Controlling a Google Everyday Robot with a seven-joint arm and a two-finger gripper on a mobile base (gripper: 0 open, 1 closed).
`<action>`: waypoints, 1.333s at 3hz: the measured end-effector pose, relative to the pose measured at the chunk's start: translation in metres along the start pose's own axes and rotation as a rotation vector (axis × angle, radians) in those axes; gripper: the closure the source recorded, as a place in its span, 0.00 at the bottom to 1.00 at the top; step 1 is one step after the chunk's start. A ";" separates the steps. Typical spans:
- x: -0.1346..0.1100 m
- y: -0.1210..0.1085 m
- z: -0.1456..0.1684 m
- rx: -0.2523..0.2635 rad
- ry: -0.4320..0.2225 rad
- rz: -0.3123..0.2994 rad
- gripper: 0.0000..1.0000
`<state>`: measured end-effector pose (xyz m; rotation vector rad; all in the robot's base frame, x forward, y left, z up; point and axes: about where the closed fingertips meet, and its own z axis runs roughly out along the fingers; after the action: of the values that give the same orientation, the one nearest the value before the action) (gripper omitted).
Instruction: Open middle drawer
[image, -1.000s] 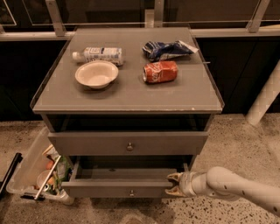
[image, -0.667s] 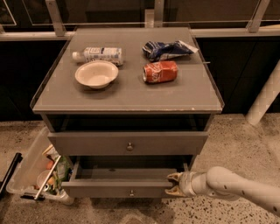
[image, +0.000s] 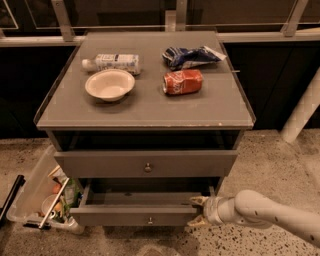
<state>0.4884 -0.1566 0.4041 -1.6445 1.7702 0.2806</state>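
Your tool (image: 199, 212) sits low on the right with its fingers spread apart, right at the right-hand end of the middle drawer (image: 115, 216) front. That drawer stands pulled partway out of the table (image: 150, 107), beneath the upper drawer (image: 100, 164).

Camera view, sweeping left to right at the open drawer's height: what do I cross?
plastic bin on the floor beside the cabinet → middle drawer, pulled out → gripper at that drawer front's right end → arm reaching in from the right edge
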 end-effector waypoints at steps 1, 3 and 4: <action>0.018 0.026 0.012 -0.043 -0.057 0.075 0.13; 0.010 0.022 0.003 -0.044 -0.058 0.076 0.60; 0.011 0.044 -0.011 -0.029 -0.066 0.104 0.83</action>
<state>0.4437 -0.1642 0.3922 -1.5482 1.8125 0.4056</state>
